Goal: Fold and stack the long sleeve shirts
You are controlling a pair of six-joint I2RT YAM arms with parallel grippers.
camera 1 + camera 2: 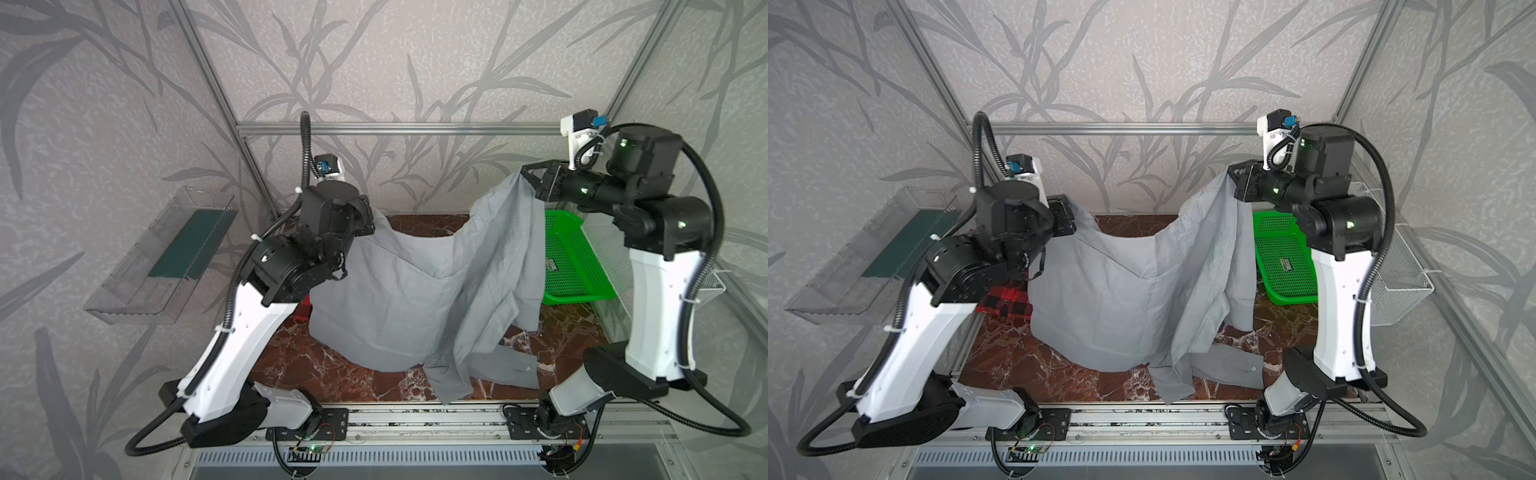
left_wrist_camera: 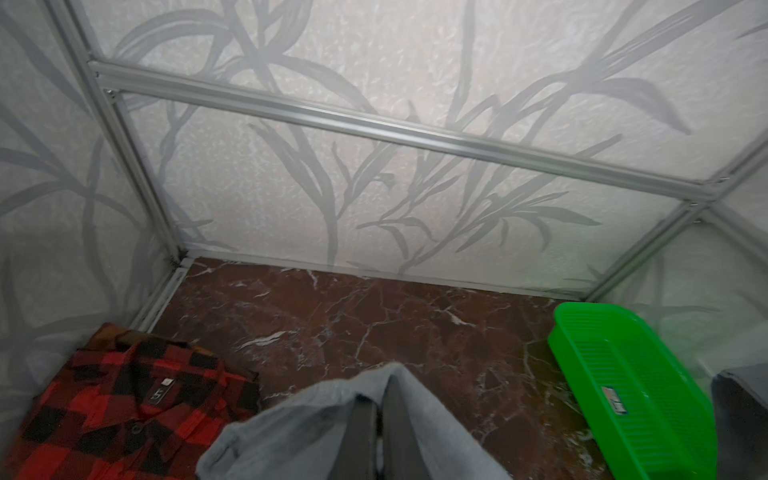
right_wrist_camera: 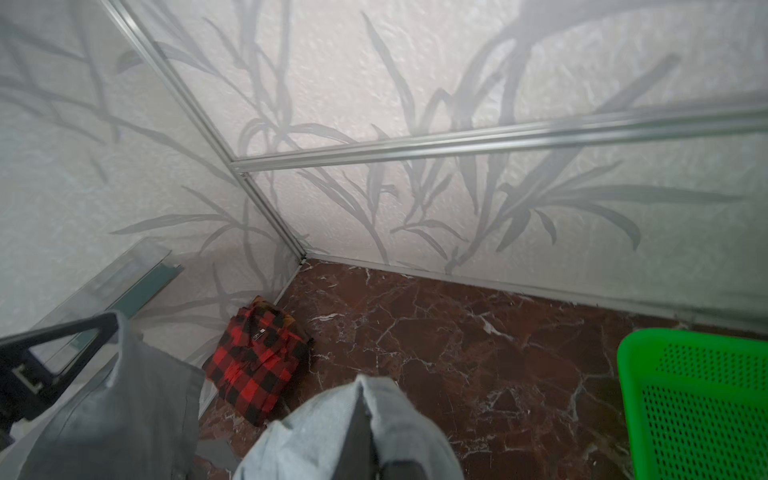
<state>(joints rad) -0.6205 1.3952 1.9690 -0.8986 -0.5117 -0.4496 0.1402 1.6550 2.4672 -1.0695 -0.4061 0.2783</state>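
Observation:
The light gray shirt hangs spread between both grippers above the marble table, its hem and one sleeve trailing on the tabletop near the front. My left gripper is shut on the gray shirt's upper left edge, with cloth draped over the fingers. My right gripper is higher and shut on the upper right edge. The red-and-black plaid shirt lies folded at the table's back left, partly hidden by the left arm in both top views.
A green plastic basket stands at the table's right side, below the right arm. A clear plastic tray hangs inside on the left wall, and a wire basket on the right. Aluminium frame bars ring the marble table.

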